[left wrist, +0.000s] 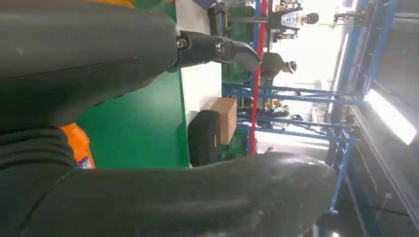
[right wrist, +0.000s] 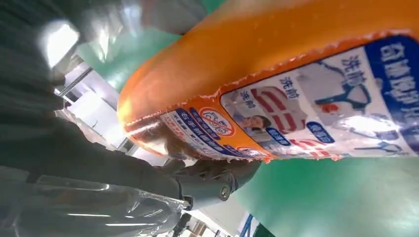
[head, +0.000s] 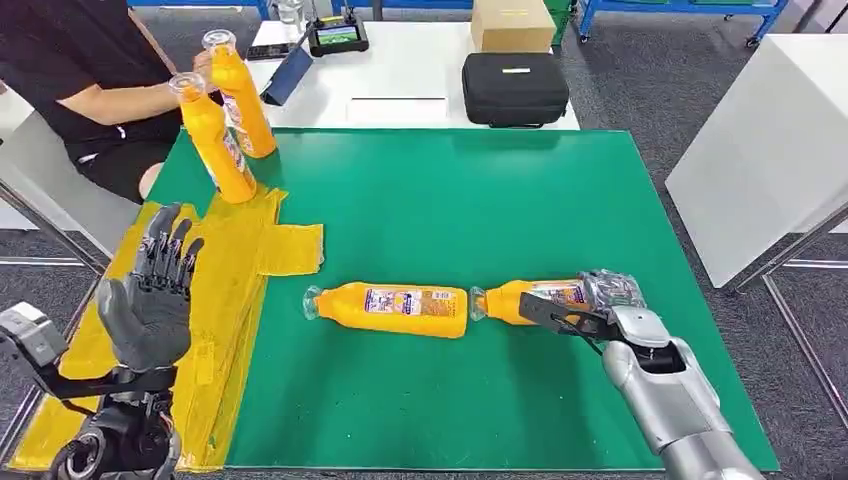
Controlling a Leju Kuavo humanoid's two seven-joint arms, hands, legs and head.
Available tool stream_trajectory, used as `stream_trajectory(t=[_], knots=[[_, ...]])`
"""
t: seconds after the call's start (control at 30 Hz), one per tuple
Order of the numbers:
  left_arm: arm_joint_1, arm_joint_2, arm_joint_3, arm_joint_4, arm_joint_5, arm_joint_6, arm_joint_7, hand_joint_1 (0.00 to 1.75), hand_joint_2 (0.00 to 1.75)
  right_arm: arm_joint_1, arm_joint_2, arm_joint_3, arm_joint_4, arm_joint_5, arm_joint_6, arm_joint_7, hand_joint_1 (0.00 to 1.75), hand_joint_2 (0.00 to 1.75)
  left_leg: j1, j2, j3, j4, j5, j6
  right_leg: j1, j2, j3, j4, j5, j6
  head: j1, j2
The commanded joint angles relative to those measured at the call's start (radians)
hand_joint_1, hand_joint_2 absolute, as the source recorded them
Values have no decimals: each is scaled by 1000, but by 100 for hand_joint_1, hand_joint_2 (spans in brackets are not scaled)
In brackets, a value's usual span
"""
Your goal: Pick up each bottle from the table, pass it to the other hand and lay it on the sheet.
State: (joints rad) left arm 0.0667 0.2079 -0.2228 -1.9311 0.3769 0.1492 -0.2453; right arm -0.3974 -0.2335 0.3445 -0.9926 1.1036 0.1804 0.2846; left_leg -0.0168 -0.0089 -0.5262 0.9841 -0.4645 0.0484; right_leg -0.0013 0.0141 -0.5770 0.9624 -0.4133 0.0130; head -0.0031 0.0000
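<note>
Grasped at its base by the right hand (head: 600,300), one bottle (head: 525,300) is lying on the desk (head: 480,210); another bottle (head: 395,308) is waiting just beyond the fingers (head: 545,308). Over the sheet (head: 235,270), the left hand (head: 150,300) is being held released; both remain to be passed.

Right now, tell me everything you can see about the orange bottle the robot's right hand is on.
The orange bottle lies on its side on the green mat, its clear cap end toward the neighbouring bottle and about meeting that bottle's base. It looks like glossy plastic filled with orange liquid, wrapped in a printed label with blue, white and red graphics, as seen in the right wrist view. The right hand closes around its base end, fingers over and under it.
</note>
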Motion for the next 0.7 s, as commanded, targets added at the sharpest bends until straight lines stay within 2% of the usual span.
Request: stream_trajectory(t=[0.03, 0.17, 0.33, 0.5, 0.6, 0.7], knots=[[-58, -1, -45, 77, 8, 6, 15, 0, 0, 36, 2, 28, 109, -20, 35, -4, 175, 175, 2, -4, 3, -2, 1, -5, 2, -6, 5, -4, 0, 0, 0, 0], [-108, -12, -72, 117, 15, 3, 26, 0, 0, 27, -7, 25, 116, -32, 47, -10, 175, 175, 1, -4, 5, -1, 1, -3, 1, -5, 7, -2, 0, 0, 0, 0], [-205, -43, -112, 200, 22, -1, 42, 0, 0, 5, -15, 25, 126, -31, 130, -13, 175, 175, 1, -6, 5, -1, 2, -3, 1, -7, 7, -3, 0, 0, 0, 0], [-214, -45, -115, 208, 22, -1, 43, 0, 0, 10, -18, 24, 124, -31, 129, -15, 175, 175, 1, -3, 8, -1, 0, -2, 1, -4, 10, -2, 0, 0, 0, 0], [-210, -41, -115, 202, 23, -1, 43, 0, 0, 8, -17, 25, 127, -30, 135, -16, 175, 175, 1, -5, 8, -2, 1, -4, 2, -7, 11, -4, 0, 0, 0, 0], [-247, -51, -126, 234, 26, 2, 43, 0, 0, -17, -20, 42, 167, -20, 168, -38, 175, 175, 1, -3, 8, -1, 1, -2, 1, -4, 10, -2, 0, 0, 0, 0]])
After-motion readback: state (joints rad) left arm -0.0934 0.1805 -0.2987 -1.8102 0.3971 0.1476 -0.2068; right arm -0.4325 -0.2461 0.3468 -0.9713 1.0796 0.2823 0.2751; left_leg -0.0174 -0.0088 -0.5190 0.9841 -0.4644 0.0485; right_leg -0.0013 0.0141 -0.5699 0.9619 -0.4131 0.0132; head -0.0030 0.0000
